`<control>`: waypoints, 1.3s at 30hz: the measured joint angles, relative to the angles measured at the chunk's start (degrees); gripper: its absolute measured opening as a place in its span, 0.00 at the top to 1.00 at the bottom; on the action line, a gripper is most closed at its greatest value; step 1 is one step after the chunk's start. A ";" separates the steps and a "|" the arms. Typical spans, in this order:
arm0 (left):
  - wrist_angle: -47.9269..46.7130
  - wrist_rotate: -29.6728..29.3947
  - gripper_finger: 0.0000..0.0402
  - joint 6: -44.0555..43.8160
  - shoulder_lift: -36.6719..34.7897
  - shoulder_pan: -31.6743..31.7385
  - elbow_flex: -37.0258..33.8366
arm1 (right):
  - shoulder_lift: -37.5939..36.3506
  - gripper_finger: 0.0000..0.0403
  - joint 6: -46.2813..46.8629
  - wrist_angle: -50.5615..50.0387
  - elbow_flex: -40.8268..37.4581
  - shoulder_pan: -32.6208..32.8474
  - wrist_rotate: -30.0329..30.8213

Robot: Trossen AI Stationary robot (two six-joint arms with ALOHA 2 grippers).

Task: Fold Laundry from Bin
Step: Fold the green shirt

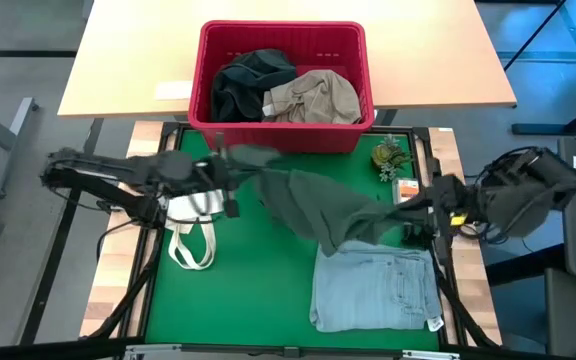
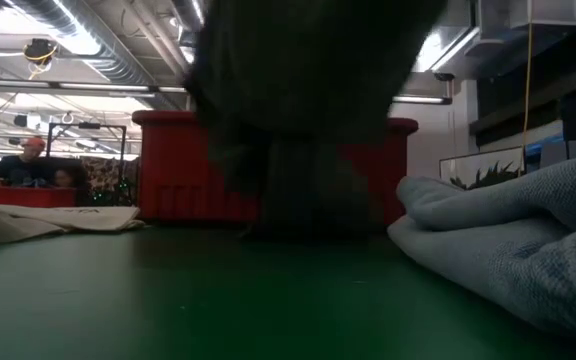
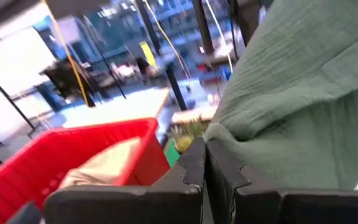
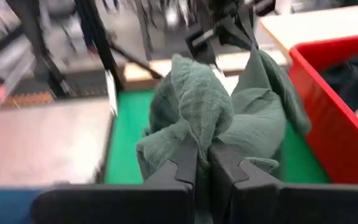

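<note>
Dark green garment [image 1: 318, 205] is held stretched between both claws above the green desk [image 1: 248, 280], long axis running across it. Left claw [image 1: 230, 180] clamped on one end, right claw [image 1: 423, 212] on the other. Folded jeans [image 1: 376, 288] lie below the right end; bin [image 1: 280, 132] behind.

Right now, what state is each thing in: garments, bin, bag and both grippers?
Green garment: lifted, stretched between both grippers.
Left gripper: shut on the green garment.
Right gripper: shut on the green garment.
Jeans: folded, flat on the mat.
Red bin: upright, holding a dark piece and a khaki piece.
White tote bag: lying on the mat.
</note>
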 joint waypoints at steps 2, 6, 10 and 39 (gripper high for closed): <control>-0.02 -1.87 1.00 0.17 -2.95 -1.47 0.00 | -0.62 0.96 -1.61 4.94 0.00 -1.07 -1.24; 0.07 -6.51 1.00 2.65 -8.28 -4.21 0.00 | -1.58 0.96 -5.15 14.99 0.00 -3.06 -4.98; -0.22 -11.04 1.00 2.84 -12.50 -5.99 0.00 | -1.52 0.96 -7.84 22.07 0.00 -6.47 -9.13; -23.76 -18.21 1.00 -12.93 -23.91 -17.03 0.02 | 5.19 0.96 2.93 12.14 -0.02 -26.37 -44.39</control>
